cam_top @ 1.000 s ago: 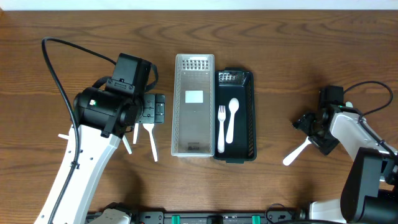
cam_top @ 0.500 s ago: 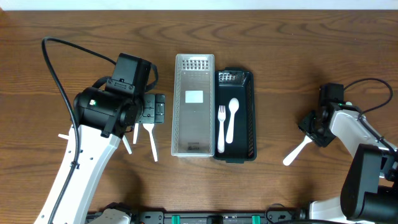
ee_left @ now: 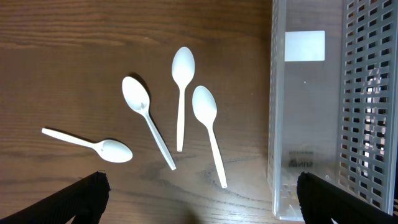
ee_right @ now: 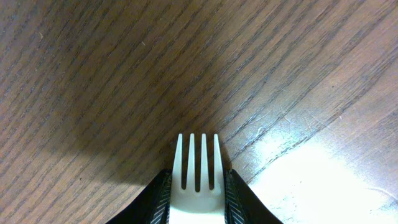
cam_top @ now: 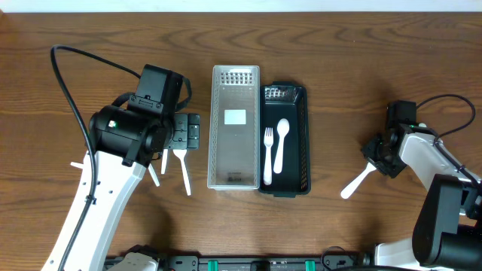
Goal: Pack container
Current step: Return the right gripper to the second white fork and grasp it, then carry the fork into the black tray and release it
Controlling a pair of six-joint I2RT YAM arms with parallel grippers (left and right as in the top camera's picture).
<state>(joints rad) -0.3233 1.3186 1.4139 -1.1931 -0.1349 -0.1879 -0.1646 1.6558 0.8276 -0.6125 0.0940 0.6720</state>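
Note:
A black container (cam_top: 305, 143) at the table's middle holds a white fork (cam_top: 268, 154) and a white spoon (cam_top: 282, 143). A clear perforated tray (cam_top: 234, 126) lies against its left side. At the right, my right gripper (cam_top: 379, 156) is shut on a white fork (ee_right: 197, 168). Its tines poke out between the fingers just above the wood, and its handle (cam_top: 354, 184) trails to the lower left. My left gripper (ee_left: 199, 199) hangs open over several white spoons (ee_left: 180, 93) lying loose on the table, left of the clear tray (ee_left: 305, 106).
A black cable (cam_top: 68, 83) loops over the table's left part. Another cable (cam_top: 452, 105) arcs by the right arm. Bare wood lies between the black container and the right gripper.
My right gripper's fingers have shut on the fork, and its handle has shifted slightly. The left arm and the spoons have stayed put.

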